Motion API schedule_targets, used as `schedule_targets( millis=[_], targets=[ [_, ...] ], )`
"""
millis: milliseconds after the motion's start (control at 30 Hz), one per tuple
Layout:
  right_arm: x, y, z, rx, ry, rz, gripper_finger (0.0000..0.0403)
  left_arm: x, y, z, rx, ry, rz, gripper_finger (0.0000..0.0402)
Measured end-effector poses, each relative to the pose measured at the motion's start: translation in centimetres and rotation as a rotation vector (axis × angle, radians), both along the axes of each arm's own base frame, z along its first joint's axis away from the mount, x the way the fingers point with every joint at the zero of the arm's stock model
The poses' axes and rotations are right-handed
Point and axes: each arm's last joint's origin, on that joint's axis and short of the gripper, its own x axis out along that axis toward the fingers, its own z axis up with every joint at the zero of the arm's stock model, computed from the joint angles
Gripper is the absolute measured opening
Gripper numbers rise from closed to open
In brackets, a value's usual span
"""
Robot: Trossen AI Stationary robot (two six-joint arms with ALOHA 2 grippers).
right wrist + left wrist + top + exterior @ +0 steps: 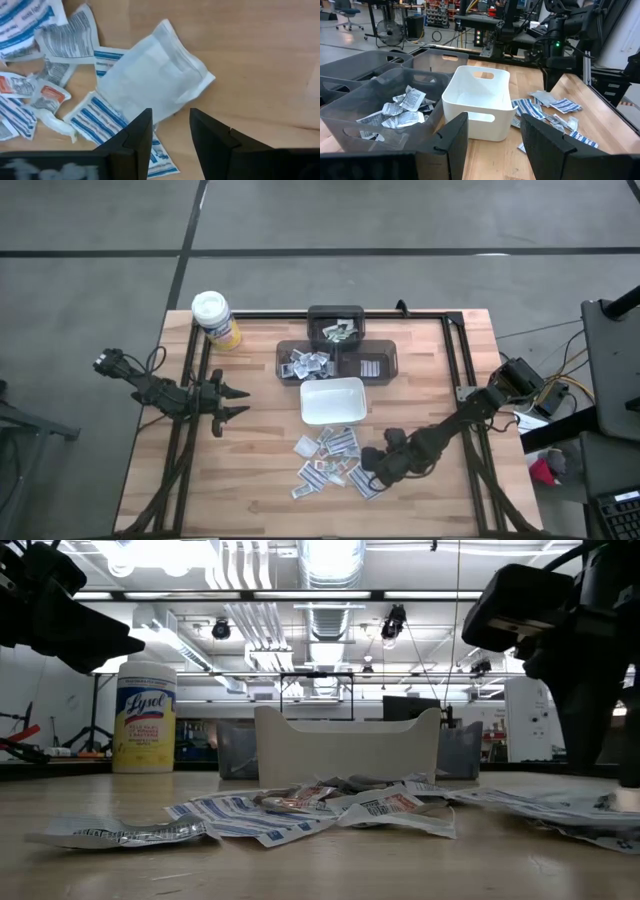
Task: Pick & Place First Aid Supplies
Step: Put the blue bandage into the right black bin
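Observation:
The first aid supplies (328,458) lie scattered flat on the wooden table, near of the white dish (332,400); they also show in the low view (300,806). My right gripper (170,131) points steeply down over the right end of this heap (372,472), open. One finger stands on each side of the edge of a plain white packet (150,80), which lies over blue-striped packets. My left gripper (240,402) waits open above the table's left part and faces the dish (477,100), with nothing between its fingers (492,142). My right gripper comes from above, slanting, with its open fingers (137,135) astride the white packet's edge (162,116). The packet lies flat on the other packets and the table. Whether the fingertips touch it, I cannot tell.
Three dark bins stand beyond the dish: a far one (335,328), a left one holding packets (305,363) and a right one (372,364). A yellow canister (215,318) stands at the far left corner. Black frame rails (455,370) run along the table's sides.

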Motion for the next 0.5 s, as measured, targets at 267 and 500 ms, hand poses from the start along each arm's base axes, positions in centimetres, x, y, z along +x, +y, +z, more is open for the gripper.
schedule_targets(
  millis=[267, 500],
  targets=[
    [-0.19, -0.14, -0.27, -0.004, 0.014, -0.013, 0.0125, 0.00, 0.00, 0.00, 0.000, 0.000, 0.000, 0.0177],
    [-0.47, -0.23, -0.97, -0.002, 0.034, -0.046, 0.0125, 0.00, 0.00, 0.00, 0.000, 0.000, 0.000, 0.0177]
  ],
)
